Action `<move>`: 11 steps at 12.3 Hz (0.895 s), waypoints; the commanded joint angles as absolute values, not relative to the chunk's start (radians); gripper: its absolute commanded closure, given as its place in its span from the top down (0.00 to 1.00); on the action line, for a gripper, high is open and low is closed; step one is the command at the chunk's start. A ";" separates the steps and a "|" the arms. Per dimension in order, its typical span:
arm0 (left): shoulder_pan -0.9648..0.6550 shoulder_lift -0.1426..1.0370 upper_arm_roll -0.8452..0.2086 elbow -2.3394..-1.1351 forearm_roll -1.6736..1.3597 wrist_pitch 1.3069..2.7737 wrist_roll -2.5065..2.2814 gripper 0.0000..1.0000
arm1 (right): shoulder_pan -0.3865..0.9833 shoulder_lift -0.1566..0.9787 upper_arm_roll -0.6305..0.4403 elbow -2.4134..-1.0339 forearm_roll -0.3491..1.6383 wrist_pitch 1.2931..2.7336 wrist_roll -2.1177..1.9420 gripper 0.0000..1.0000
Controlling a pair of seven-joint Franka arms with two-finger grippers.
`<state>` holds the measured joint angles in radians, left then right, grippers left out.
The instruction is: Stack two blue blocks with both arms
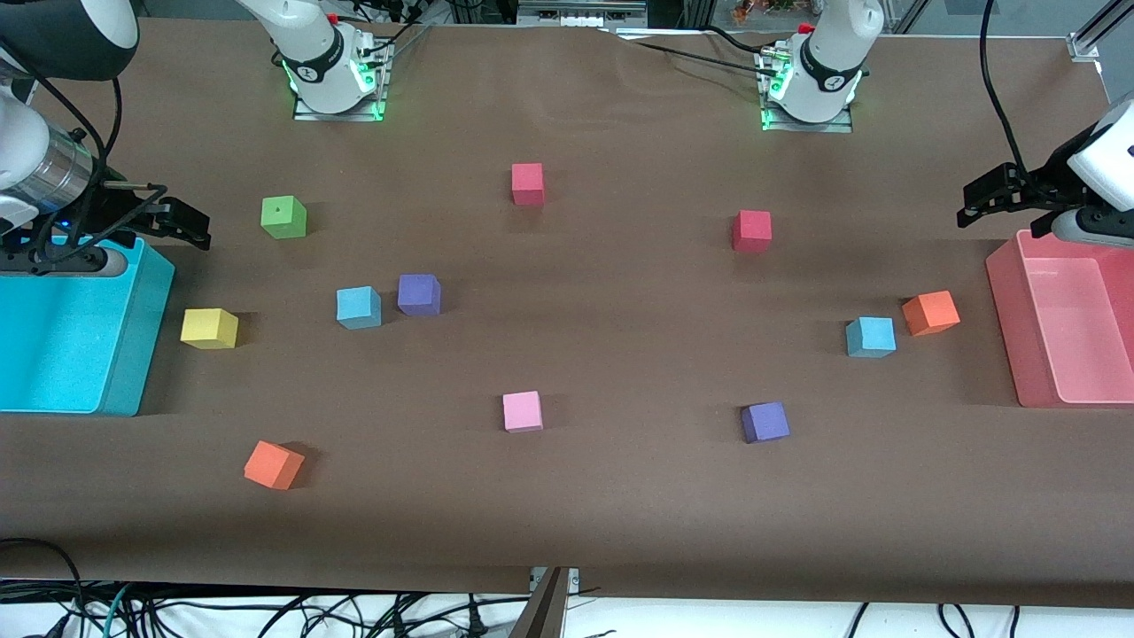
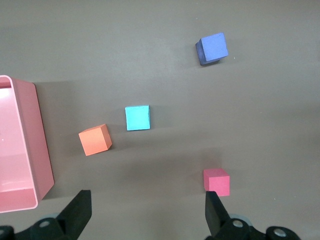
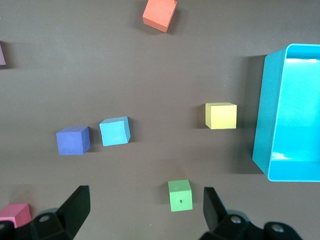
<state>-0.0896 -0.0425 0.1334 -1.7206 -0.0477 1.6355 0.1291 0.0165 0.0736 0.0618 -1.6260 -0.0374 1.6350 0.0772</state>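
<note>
We are seeing no readable writing as both open, empty grippers hang over the table, left gripper and right gripper, while two blue blocks are sitting well apart, each beside another cube.

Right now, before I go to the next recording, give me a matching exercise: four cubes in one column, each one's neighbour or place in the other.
Things:
1. yellow cube
2. green cube
3. pink cube
4. orange cube

Places:
A. beside a blue block, near the pink bin
B. alone, mid-table, nearer the front camera than both red cubes
C. next to the cyan bin
D. close to the right arm's base

Pairs: 1-C, 2-D, 3-B, 4-A
</note>
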 commanded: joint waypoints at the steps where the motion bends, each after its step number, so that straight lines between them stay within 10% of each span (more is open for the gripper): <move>1: -0.086 -0.049 0.162 -1.703 -0.040 1.618 -0.055 1.00 | 0.015 0.083 0.066 -1.597 -0.037 1.611 0.069 0.99; 11: -0.086 -0.049 0.123 -1.677 0.023 1.609 -0.003 1.00 | 0.017 0.083 0.064 -1.597 -0.037 1.601 0.067 1.00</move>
<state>-0.0876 -0.0449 0.1221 -1.6925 0.0034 1.6308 -0.0314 0.0170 0.0736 0.0632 -1.6260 -0.0374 1.6258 0.0765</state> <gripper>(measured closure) 0.000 0.000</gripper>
